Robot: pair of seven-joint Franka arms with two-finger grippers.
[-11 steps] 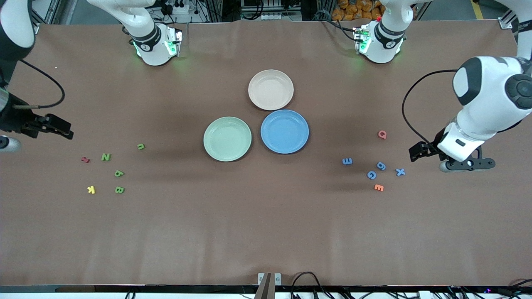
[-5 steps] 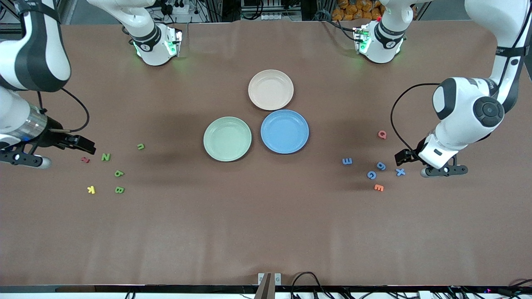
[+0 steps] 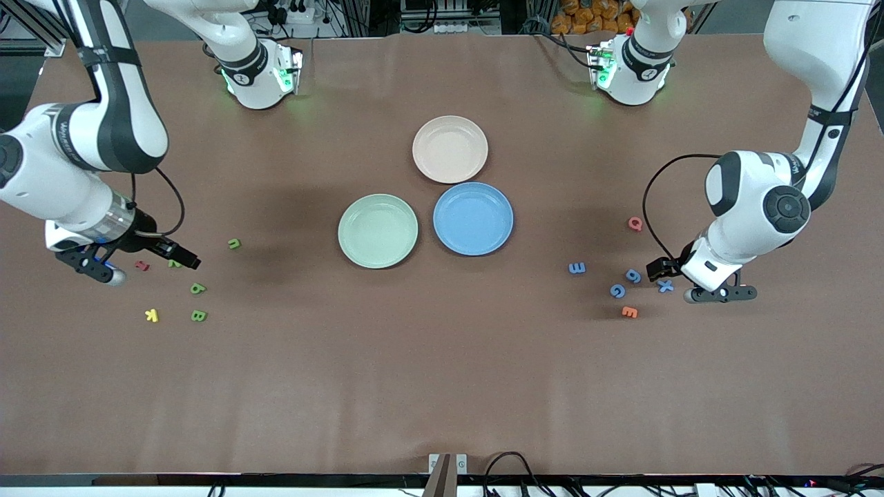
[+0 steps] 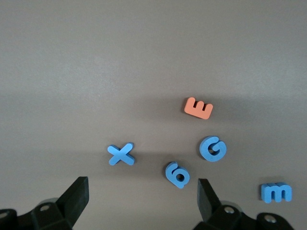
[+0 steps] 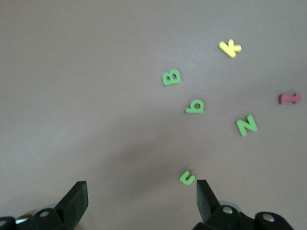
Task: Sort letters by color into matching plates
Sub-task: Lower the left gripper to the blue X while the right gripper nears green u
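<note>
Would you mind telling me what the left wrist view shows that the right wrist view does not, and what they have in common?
Only the left wrist view shows the blue letters: X, 6, G and E, plus an orange E.

Only the right wrist view shows the green letters: B, b, N and u, plus a yellow K and a red letter.

Both share the brown table and an open hand at the frame edge: left hand, right hand.

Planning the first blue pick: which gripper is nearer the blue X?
Left. The left gripper hangs open right by the blue X; the right gripper is over the green letters at the right arm's end.
</note>
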